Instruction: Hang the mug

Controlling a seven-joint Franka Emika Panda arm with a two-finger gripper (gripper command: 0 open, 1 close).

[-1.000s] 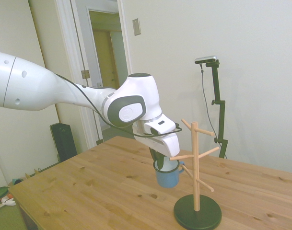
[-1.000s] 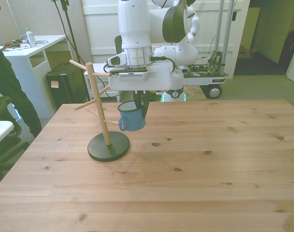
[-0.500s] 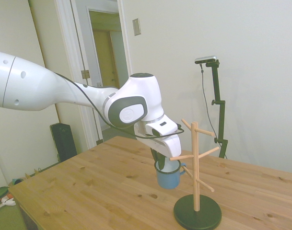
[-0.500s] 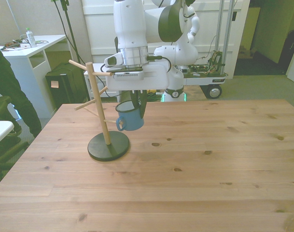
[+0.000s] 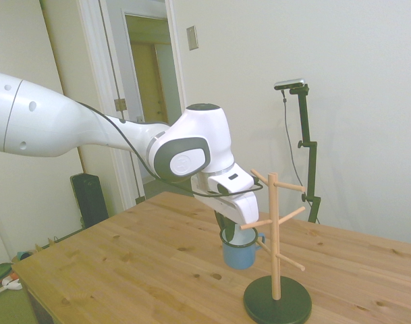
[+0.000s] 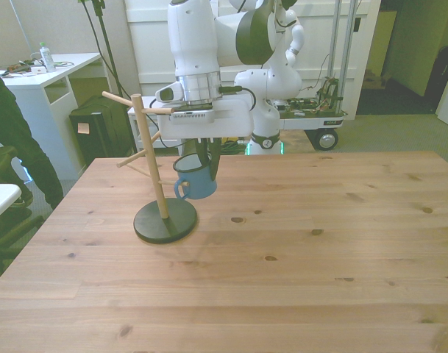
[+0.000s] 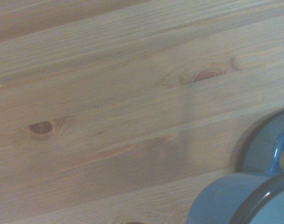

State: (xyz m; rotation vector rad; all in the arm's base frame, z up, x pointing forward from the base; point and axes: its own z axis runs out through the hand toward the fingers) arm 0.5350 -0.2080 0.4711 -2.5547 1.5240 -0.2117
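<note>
The light-blue mug [image 6: 196, 182] hangs upright above the table, held by its rim in my gripper [image 6: 207, 168], which is shut on it. Its loop handle [image 6: 179, 190] points to the front view's left, close to the pole of the wooden peg rack [image 6: 151, 165]. From the side, the mug [image 5: 239, 252] sits just beside a lower peg [image 5: 256, 223], below my gripper [image 5: 229, 231]. In the wrist view the mug [image 7: 235, 200] fills one corner, with the bare table [image 7: 109, 107] beneath it.
The rack's dark round base [image 6: 165, 222] stands on the table at the front view's left. A person in dark clothes [image 6: 6, 125] stands beside a white desk [image 6: 51, 77] past the table's edge on that side. A wheeled cart [image 6: 312, 118] is behind the table.
My gripper has carried the mug toward the rack, to the front view's left. The handle is now nearer the pole.
</note>
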